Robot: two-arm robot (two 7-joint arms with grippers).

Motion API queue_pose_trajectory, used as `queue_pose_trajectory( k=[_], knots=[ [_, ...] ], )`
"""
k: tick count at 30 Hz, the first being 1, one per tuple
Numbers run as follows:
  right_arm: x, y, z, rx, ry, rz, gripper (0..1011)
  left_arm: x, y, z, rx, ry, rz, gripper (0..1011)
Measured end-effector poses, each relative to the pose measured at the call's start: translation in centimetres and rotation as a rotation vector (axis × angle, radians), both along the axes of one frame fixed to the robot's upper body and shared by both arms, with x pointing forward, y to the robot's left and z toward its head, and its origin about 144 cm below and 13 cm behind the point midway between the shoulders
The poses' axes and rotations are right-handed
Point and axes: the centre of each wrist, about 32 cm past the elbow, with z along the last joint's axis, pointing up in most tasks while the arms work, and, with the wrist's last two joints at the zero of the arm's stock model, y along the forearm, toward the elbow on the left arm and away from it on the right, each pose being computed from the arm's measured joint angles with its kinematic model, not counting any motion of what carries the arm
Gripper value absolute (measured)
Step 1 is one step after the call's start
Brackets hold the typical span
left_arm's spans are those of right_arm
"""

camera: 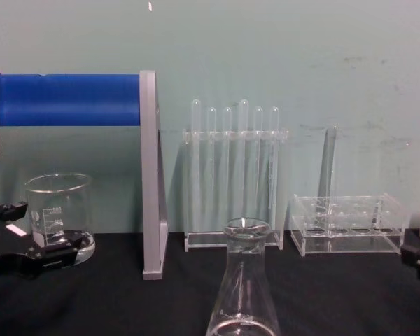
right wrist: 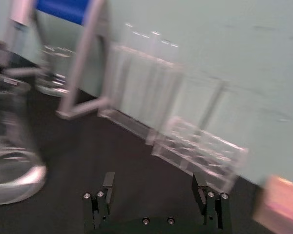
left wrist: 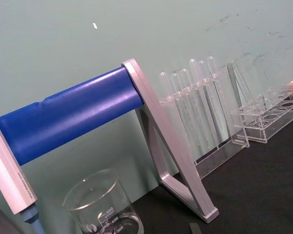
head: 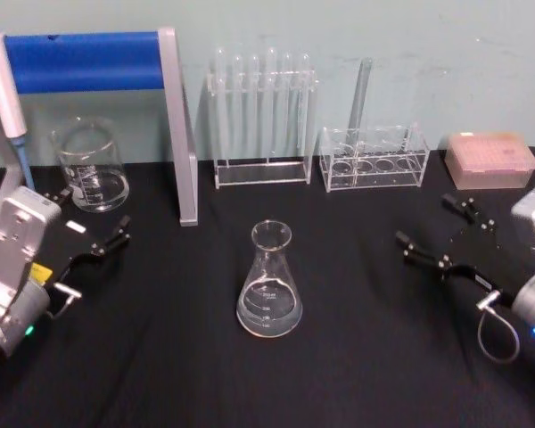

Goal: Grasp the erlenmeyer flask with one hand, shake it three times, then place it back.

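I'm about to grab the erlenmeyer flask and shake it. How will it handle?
The erlenmeyer flask is clear glass: probably rigid, brittle and slippery to hold. Its wide base under a narrow neck should keep it from tipping on the table. The sloped walls may slip downward in a grip; the straight neck seems safer.

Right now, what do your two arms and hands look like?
The left hand and right hand are black with long slim jaws on silver-grey wrists. The left carries a small white tag and a yellow sticker; the right has a grey cable loop and a blue light.
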Motion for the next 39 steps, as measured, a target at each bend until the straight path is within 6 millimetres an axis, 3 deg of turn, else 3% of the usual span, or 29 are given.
queue_pose_trajectory(
  k=[8, 19, 39],
  knots=[
    [-1.2, -1.1, 0.8, 0.119, 0.101, 0.26, 1000, 0.0, 0.0, 0.0, 0.0, 0.0, 0.0, 1001],
    [-0.6, 0.9, 1.0, 0.193, 0.184, 0.509, 1000, 0.0, 0.0, 0.0, 0.0, 0.0, 0.0, 1001],
    [2.7, 5.3, -0.3, 0.209, 0.196, 0.585, 1000, 0.0, 0.0, 0.0, 0.0, 0.0, 0.0, 1001]
  ],
)
